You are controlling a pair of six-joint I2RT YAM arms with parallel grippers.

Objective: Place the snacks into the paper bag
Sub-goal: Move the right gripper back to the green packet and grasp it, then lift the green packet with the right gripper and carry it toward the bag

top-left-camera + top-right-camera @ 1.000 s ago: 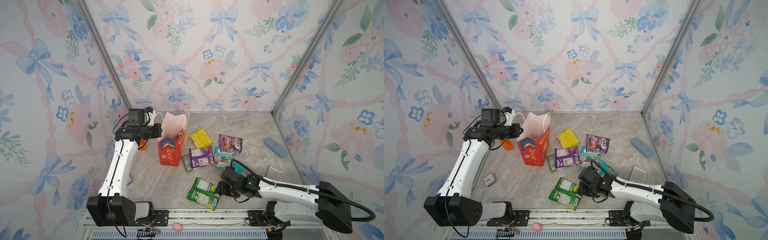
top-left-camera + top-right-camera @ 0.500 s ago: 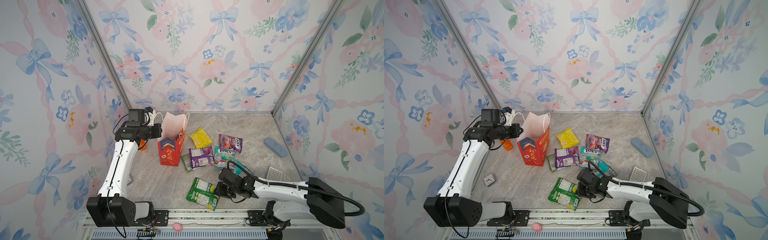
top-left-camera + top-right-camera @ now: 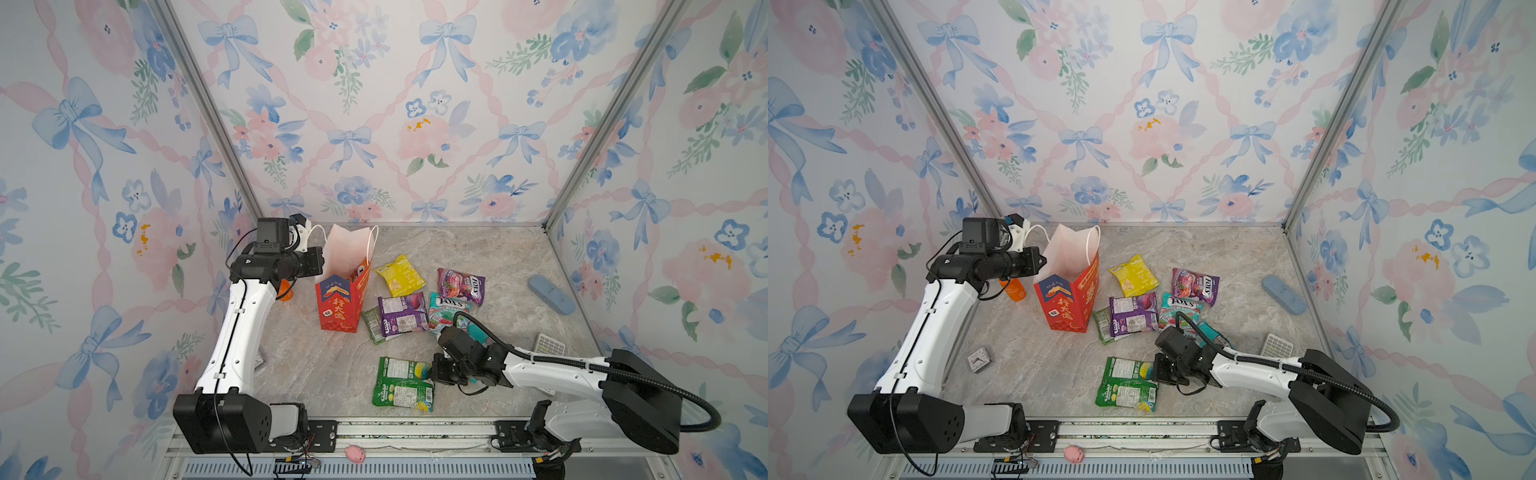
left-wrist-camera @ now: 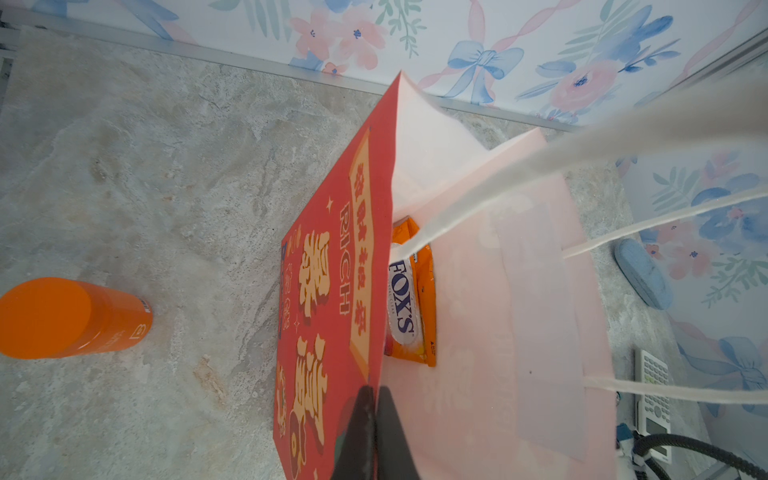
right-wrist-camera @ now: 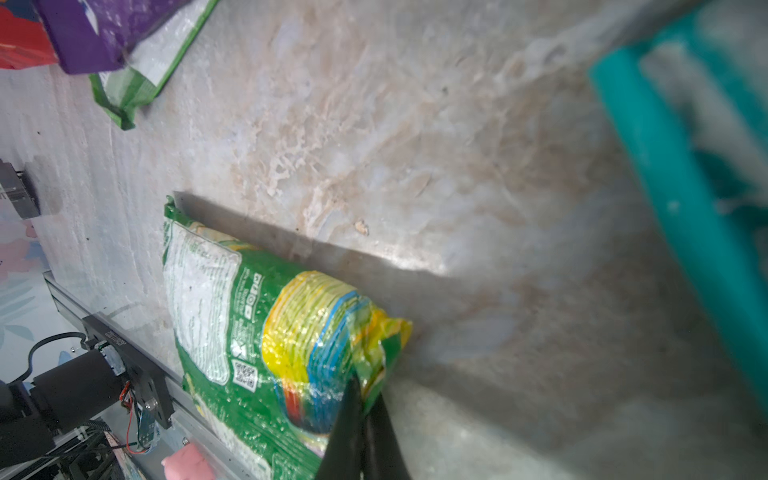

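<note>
Grip made! The right end effector (image 5: pixel 361 401) has snapped together on the corner of the green packet (image 5: pixel 257 332); a second ago those jaws stood wide beside it. In the right wrist view the glossy film is bunched up and pinched between the black fingers. In both top views the rest of the packet (image 3: pixel 403 384) lies on the desk (image 3: pixel 316 374) near the front rail, well apart from the bag. Across the way, nothing has budged: the left end effector (image 4: pixel 374 395) stays clamped on the rim of the red paper bag (image 4: pixel 332 291), holding it upright with its mouth open. One orange FOX'S packet (image 4: pixel 419 291) already sits down inside it. Left out on the desk are the yellow packet (image 3: pixel 400 275), the purple FOX'S packet (image 3: pixel 461 286), a second purple packet (image 3: pixel 403 312) and the teal FOX'S packet (image 3: pixel 449 309), all between the bag and the right arm. So the pick looks secured, with the lift and the carry to the bag to come. It is only a thin crinkled corner in that grip, though, so the packet may dangle or slip, and the white rope handles (image 4: pixel 540 166) hang across the opening.
</note>
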